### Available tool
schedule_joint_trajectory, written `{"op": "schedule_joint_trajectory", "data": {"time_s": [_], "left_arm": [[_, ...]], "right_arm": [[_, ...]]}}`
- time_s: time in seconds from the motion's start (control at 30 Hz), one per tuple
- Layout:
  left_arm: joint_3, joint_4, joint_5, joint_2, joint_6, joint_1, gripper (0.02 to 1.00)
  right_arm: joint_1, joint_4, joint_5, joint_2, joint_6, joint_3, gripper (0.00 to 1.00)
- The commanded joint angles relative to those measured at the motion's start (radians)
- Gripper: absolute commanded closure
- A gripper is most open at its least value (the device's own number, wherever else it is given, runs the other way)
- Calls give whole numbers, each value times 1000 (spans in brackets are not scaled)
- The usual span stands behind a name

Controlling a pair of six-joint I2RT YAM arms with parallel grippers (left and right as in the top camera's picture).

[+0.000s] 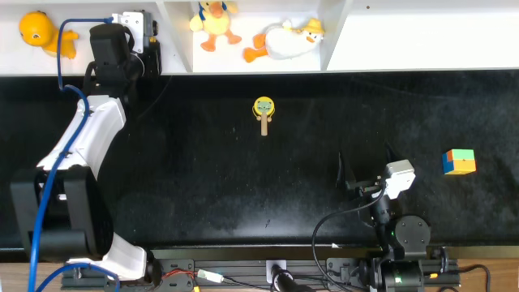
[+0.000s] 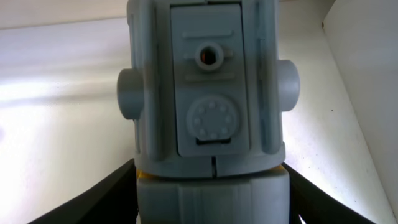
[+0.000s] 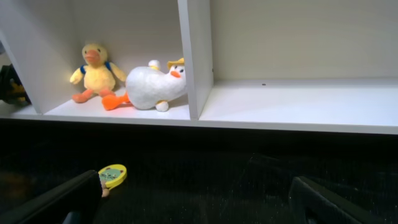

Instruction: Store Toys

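Sitting in left gripper (image 2: 211, 200): toy robot (image 2: 208, 93)

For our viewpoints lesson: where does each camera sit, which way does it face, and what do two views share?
Top view: overhead, looking down on table and shelf; both arms show.
Left wrist view: on left arm, facing into a shelf compartment; left gripper shut on toy robot.
Right wrist view: low above table, facing shelf; right gripper open.
Shared by top and right wrist views: yellow duck, white duck, paddle toy.
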Motion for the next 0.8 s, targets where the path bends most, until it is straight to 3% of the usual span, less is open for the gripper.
{"op": "schedule_joint_trajectory", "data": {"time_s": [0.03,0.1,0.33,0.6,0.8], "left_arm": [[21,-2,-15,19,19,-2,457],[21,-2,-15,19,18,-2,316],[22,-3,-16,19,15,-2,18],[23,-61,-16,-93,15,-2,20],[23,-271,-15,-284,15,-2,20]], "right_arm": [[6,6,8,-7,4,-13,5],[6,6,8,-7,4,-13,5],[6,6,8,-7,4,-13,7],[6,6,8,-7,4,-13,5],[6,6,8,-7,4,-13,5]]}}
